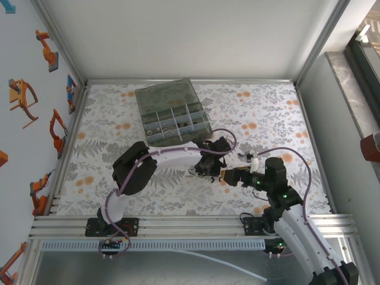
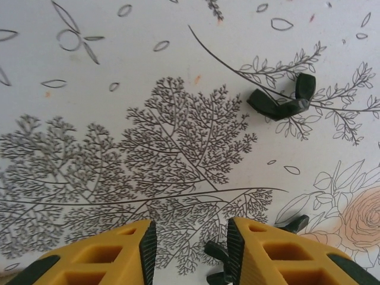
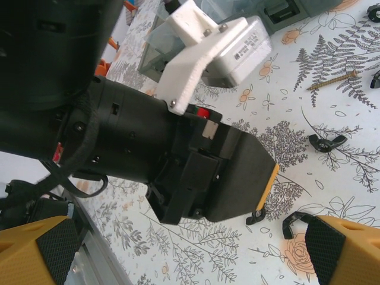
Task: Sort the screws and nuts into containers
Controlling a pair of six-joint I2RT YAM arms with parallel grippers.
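My left gripper (image 2: 191,237) points down at the patterned cloth, its yellow fingers (image 2: 261,252) apart. A black wing nut (image 2: 217,254) lies against the inner pad of its right finger, partly hidden under it. A second black wing nut (image 2: 282,101) lies farther off on the cloth. My right gripper (image 3: 190,249) is wide open beside the left one (image 1: 209,171), with nothing between its fingers. Loose nuts (image 3: 326,142) and a brass screw (image 3: 332,80) lie on the cloth. The containers are compartments of a smoky-grey organiser box (image 1: 172,116) behind the grippers.
The box's lid (image 1: 163,92) stands open toward the back. The left gripper's black body (image 3: 148,136) is close in front of the right wrist camera. A metal frame (image 1: 190,222) runs along the near table edge.
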